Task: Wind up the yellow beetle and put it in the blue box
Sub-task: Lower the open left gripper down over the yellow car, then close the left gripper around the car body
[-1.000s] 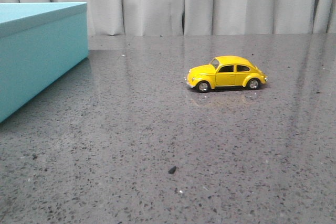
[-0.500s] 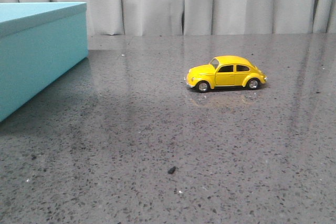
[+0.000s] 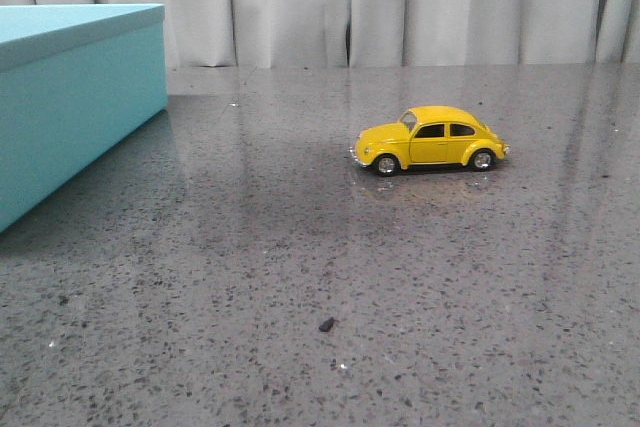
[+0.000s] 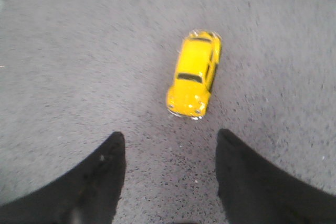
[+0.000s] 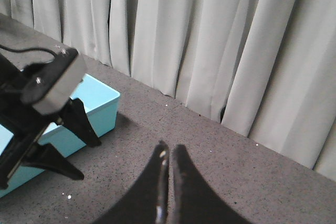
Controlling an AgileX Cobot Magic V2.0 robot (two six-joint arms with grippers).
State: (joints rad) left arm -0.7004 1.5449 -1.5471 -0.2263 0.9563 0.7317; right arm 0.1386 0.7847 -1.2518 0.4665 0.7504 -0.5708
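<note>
The yellow beetle (image 3: 430,140) stands on its wheels on the grey speckled table, right of centre, nose pointing left. In the left wrist view the beetle (image 4: 194,74) lies a little beyond my left gripper (image 4: 170,137), whose black fingers are spread wide and empty above the table. The blue box (image 3: 70,97) with its lid on stands at the far left; it also shows in the right wrist view (image 5: 97,103). My right gripper (image 5: 169,150) is shut and empty, raised above the table. Neither gripper shows in the front view.
A small dark speck (image 3: 327,324) lies on the table near the front. Pale curtains (image 3: 400,2) hang behind the table. The left arm (image 5: 39,103) with its spread fingers hangs in front of the box in the right wrist view.
The beetle and box have not moved. A faint shadow on the table has shifted rightwards from beside the box to the area left of the car.
</note>
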